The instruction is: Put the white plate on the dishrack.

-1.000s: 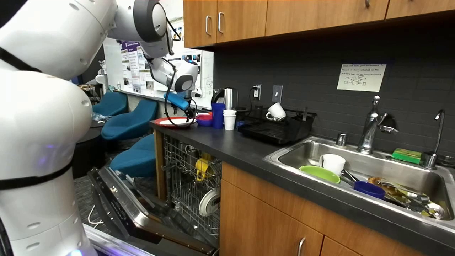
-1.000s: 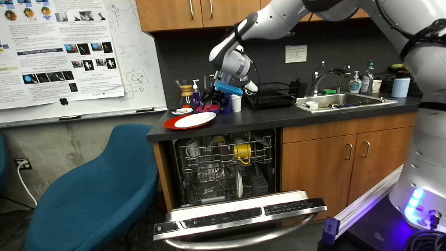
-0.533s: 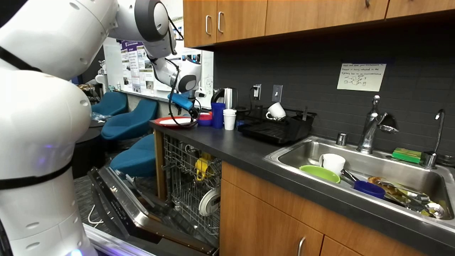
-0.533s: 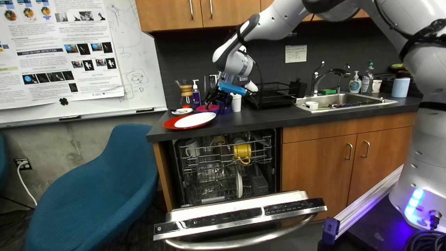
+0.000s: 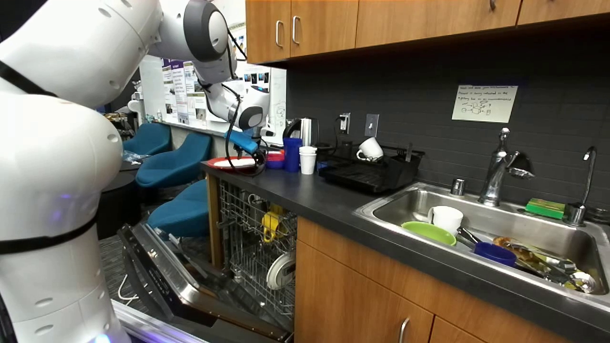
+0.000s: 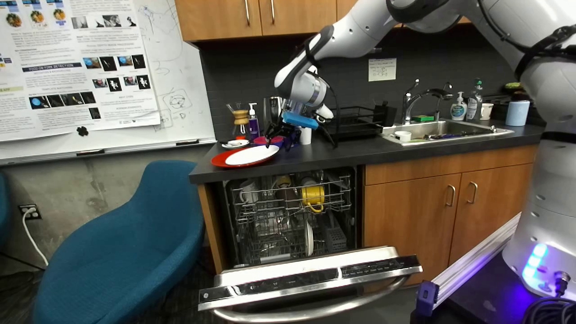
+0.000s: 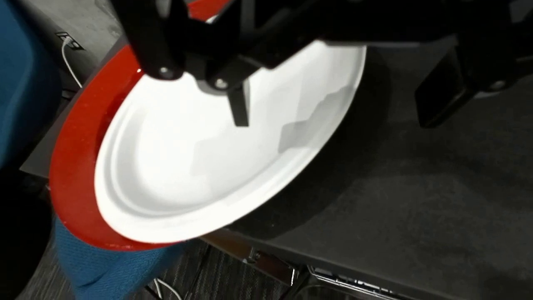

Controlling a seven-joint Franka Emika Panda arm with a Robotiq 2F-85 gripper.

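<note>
The white plate point(image 6: 252, 155) lies on a red round dish point(image 6: 220, 160) at the counter's end, in both exterior views. In the wrist view the white plate point(image 7: 175, 166) overhangs the red dish point(image 7: 74, 183) on one side. My gripper point(image 7: 336, 124) is open and empty. One finger point(image 7: 239, 110) shows over the plate's inside and the other finger point(image 7: 441, 96) beyond its rim, over the dark counter. The rim lies between them; I cannot tell the height gap. The dishrack point(image 5: 369, 175) is black and stands further along the counter, by the sink; it also shows here point(image 6: 355, 120).
A white mug point(image 5: 371, 150) lies tilted on the dishrack. A blue cup point(image 5: 292, 155), stacked white cups point(image 5: 308, 159) and bowls point(image 5: 275, 160) stand between plate and rack. The dishwasher door point(image 6: 310, 274) hangs open below. Wooden cabinets point(image 6: 225, 20) are overhead.
My gripper has come down and a little toward the dishrack side, to the plate's near rim. It stays open. The plate and the red dish have not moved.
</note>
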